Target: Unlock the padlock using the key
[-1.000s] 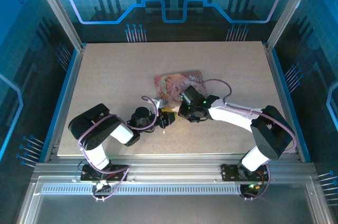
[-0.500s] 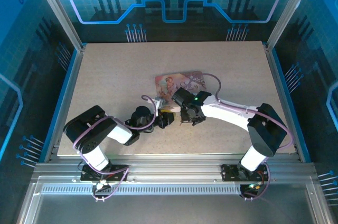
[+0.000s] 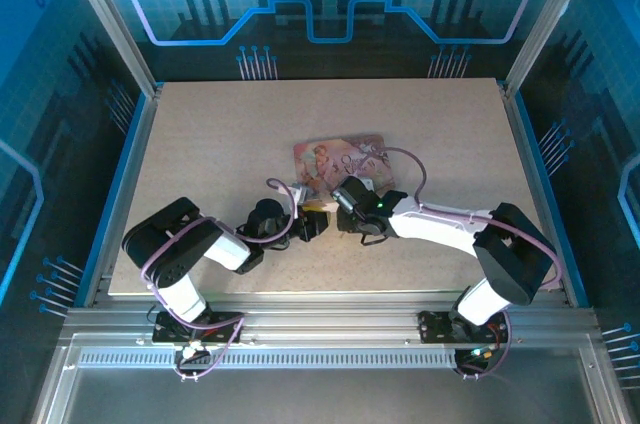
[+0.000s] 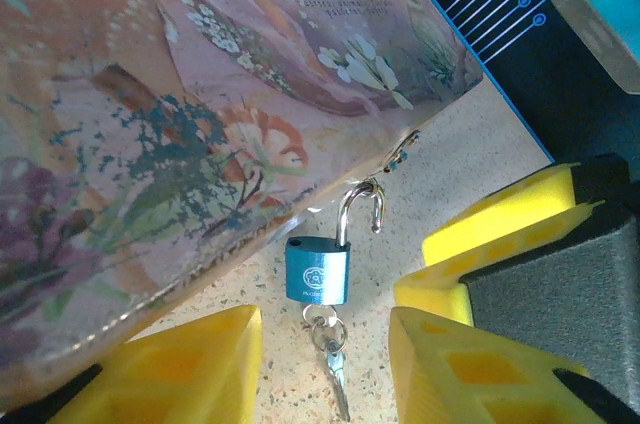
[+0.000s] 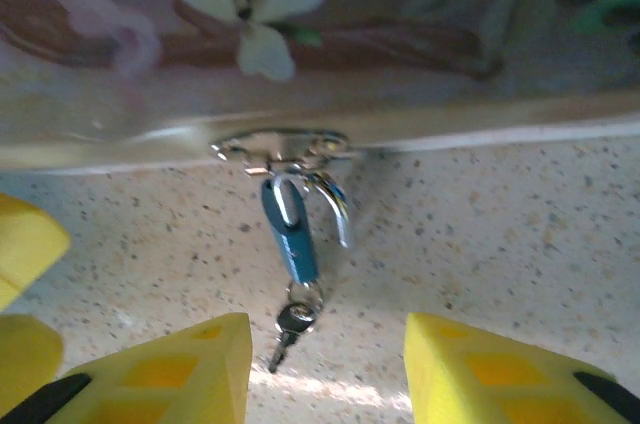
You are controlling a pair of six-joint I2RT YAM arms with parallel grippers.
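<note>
The speckled tan desk [image 3: 200,144] sits inside glowing blue walls [image 3: 320,4] and holds one flat pink box [image 4: 150,124] with painted flowers. One tiny blue padlock [image 4: 317,270] is hooked to the box's edge by its thin metal loop, with one silver key [image 4: 335,369] at its bottom end. The left gripper [image 4: 325,336] and the right gripper [image 5: 325,344] each have yellow fingers spread apart around the padlock, pinching nothing.
</note>
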